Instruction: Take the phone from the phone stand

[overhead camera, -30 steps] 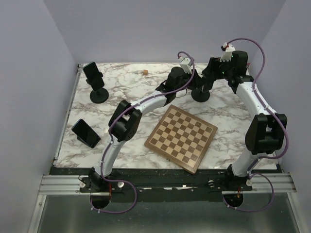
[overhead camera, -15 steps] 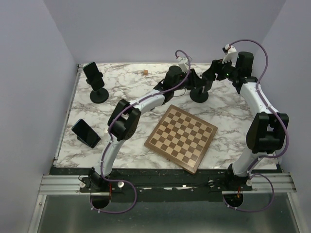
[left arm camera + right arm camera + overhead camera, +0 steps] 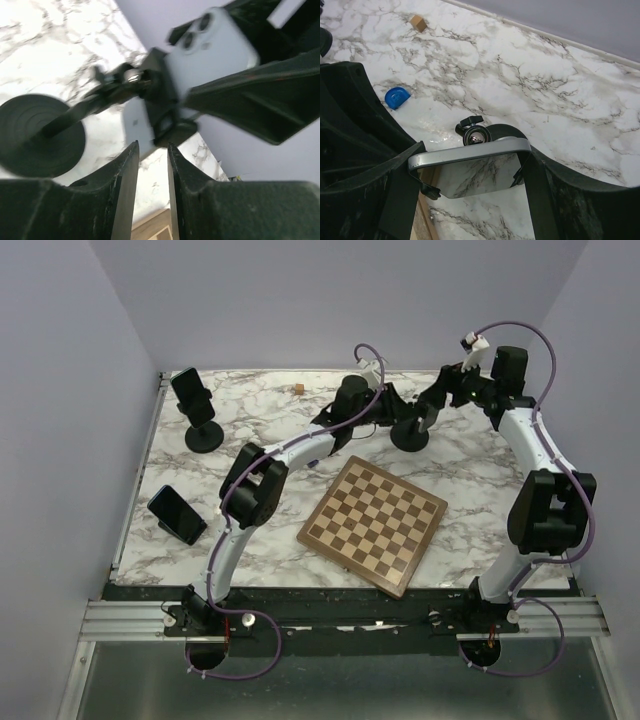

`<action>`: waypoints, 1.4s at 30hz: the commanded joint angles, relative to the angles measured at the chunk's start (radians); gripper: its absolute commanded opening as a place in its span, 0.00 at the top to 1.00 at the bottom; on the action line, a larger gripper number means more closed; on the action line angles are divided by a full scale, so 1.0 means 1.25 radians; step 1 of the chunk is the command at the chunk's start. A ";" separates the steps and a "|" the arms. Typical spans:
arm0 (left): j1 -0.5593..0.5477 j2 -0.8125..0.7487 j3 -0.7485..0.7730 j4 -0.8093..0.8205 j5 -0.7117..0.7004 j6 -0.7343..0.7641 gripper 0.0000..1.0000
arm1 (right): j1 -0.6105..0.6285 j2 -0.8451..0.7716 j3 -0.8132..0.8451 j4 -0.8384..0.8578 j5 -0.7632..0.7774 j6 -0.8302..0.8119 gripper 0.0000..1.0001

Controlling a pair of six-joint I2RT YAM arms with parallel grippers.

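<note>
A silver phone [image 3: 470,172] sits in the clamp of a black phone stand [image 3: 410,437] at the back right of the table. My right gripper [image 3: 472,150] is shut on the phone, one finger on each long edge, and the clamp arms still hold it. The stand's ball joint [image 3: 475,135] and round base [image 3: 506,132] show just behind. In the left wrist view the phone's back with its camera lenses [image 3: 210,42] is clamped above the stand base [image 3: 35,130]. My left gripper [image 3: 152,145] is just short of the clamp, narrowly open and empty.
A chessboard [image 3: 372,523] lies in front of the stand. A second phone on a stand [image 3: 190,390] is at the back left, and a third phone [image 3: 178,514] leans at the left. A small wooden cube [image 3: 299,389] and a blue cap [image 3: 397,96] lie near the back.
My right gripper has hardly moved from its place and still grips the phone. The left wrist has shifted slightly back and left.
</note>
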 commanded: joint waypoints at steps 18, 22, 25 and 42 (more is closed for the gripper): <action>-0.019 -0.077 -0.028 -0.036 0.000 0.198 0.24 | 0.011 0.028 0.103 -0.211 0.243 0.169 0.99; -0.019 -0.016 0.084 -0.080 -0.002 0.207 0.39 | 0.011 0.020 0.108 -0.240 0.245 0.194 0.99; -0.019 0.027 0.151 -0.096 0.013 0.205 0.37 | 0.013 0.018 0.123 -0.267 0.248 0.199 0.99; -0.031 0.104 0.222 -0.090 0.020 0.190 0.31 | 0.018 0.033 0.144 -0.287 0.208 0.184 0.99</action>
